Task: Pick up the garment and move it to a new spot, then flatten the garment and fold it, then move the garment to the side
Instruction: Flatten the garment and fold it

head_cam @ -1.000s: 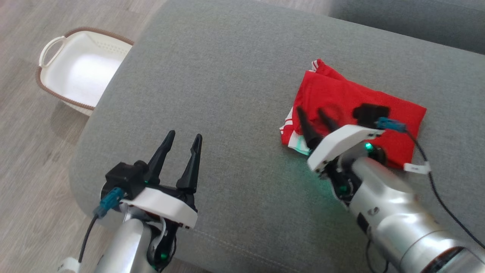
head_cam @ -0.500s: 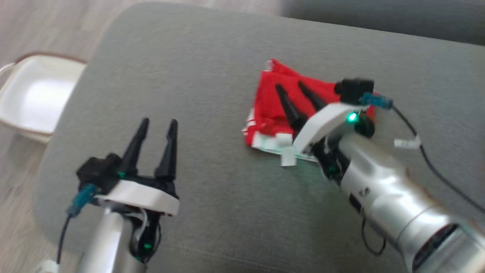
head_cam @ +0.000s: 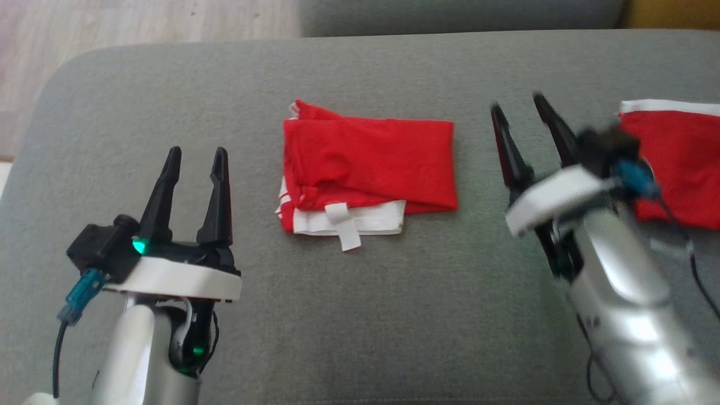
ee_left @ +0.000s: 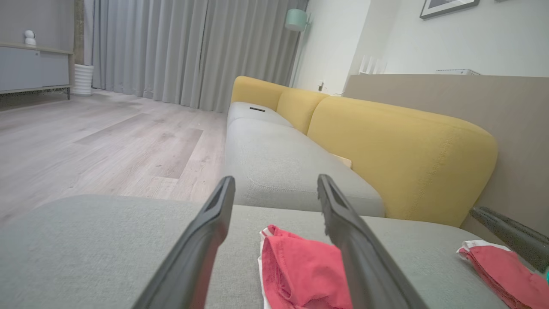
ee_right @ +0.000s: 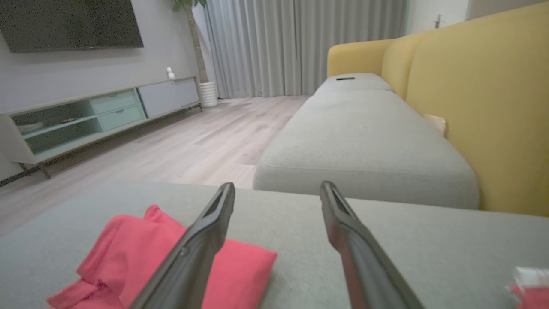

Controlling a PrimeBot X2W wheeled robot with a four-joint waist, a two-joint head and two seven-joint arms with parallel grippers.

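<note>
Head view, nearest first: left gripper (head_cam: 197, 152) at 7 o'clock over the grey seat (head_cam: 360, 315), fingers parted, nothing between them; right gripper (head_cam: 517, 102) at 4 o'clock, blurred, fingers likewise spread and empty; neither touched cloth. The garment (head_cam: 371, 157), red and folded to a rough rectangle, lay flat on the seat at mid-frame, at 3 o'clock from the left gripper's tips and 9 o'clock from the right gripper's tips; white trim (head_cam: 377, 219) and a white tag (head_cam: 349, 239) showed along its near edge at 6 o'clock. A second red piece (head_cam: 680, 169), white-edged, lay at 3 o'clock, partly behind the right wrist, well apart from the garment. Farther off: wood floor (head_cam: 140, 22) at 11 o'clock; in the left wrist view, a yellow backrest (ee_left: 399, 150) at 2 o'clock; grey curtains (ee_left: 171, 51) at 11 o'clock beyond.
</note>
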